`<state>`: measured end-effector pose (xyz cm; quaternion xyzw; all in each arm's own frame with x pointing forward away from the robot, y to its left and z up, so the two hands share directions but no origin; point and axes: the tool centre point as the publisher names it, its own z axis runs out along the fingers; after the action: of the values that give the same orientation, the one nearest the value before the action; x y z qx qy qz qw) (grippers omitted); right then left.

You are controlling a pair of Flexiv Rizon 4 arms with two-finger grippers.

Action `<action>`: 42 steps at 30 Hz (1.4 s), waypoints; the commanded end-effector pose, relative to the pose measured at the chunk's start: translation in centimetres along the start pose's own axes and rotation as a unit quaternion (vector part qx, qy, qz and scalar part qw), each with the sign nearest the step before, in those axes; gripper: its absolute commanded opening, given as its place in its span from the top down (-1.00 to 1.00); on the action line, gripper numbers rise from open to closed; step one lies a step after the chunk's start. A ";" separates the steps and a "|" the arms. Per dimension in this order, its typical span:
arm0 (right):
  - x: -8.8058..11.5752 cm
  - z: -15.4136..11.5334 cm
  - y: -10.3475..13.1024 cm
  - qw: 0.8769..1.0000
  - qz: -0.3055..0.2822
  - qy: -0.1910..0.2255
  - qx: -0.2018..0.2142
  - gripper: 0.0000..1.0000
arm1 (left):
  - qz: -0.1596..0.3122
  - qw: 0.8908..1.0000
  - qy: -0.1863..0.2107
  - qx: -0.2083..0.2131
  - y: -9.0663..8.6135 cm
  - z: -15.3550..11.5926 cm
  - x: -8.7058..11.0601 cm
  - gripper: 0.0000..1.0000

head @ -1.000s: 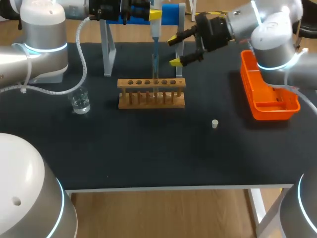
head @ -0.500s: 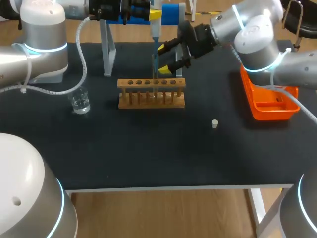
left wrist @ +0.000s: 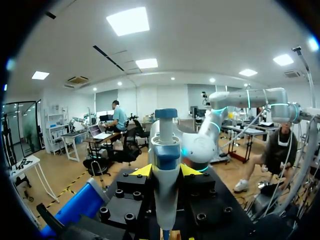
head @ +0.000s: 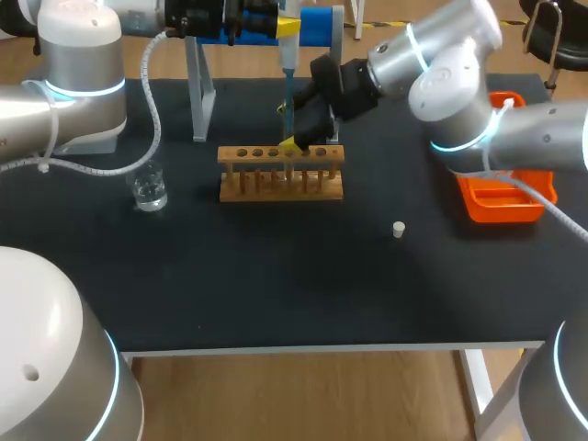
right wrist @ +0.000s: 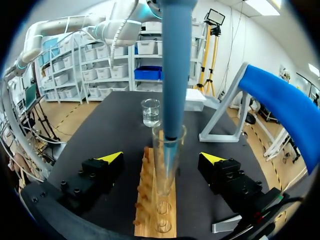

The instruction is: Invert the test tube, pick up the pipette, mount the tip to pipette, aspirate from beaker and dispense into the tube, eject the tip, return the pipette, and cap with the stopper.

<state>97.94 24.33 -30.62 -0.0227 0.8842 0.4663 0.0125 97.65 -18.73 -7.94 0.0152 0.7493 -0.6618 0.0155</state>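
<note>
Left pincer (left wrist: 165, 170) grips pipette (left wrist: 165, 150), its end inside test tube (right wrist: 164, 187); right pincer (right wrist: 161, 158), open either side of tube, should close gently w/o nudging pipette off-centre.

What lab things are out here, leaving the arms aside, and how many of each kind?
Pipette: 1
Test tube: 1
Beaker: 1
Stopper: 1
Wooden rack: 1
Orange tray: 1
Blue-topped stand: 1
White-lidded clear box: 1
Total: 8
</note>
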 end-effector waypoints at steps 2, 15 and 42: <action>0.2 0.8 -0.4 1.000 0.004 -0.005 0.002 -1.00 | 0.000 1.000 -0.002 0.000 -0.1 0.0 0.1 1.00; -0.2 1.1 -0.8 1.000 0.008 -0.009 0.012 -1.00 | 0.000 1.000 -0.002 0.000 -0.1 0.0 0.1 1.00; -0.4 1.0 -0.4 1.000 0.009 -0.011 0.009 -1.00 | 0.000 1.000 -0.002 0.000 -0.1 0.0 0.1 1.00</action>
<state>98.28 24.94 -31.58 -0.0089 0.8880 0.4594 0.0190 97.65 -18.73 -7.94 0.0152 0.7493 -0.6618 0.0154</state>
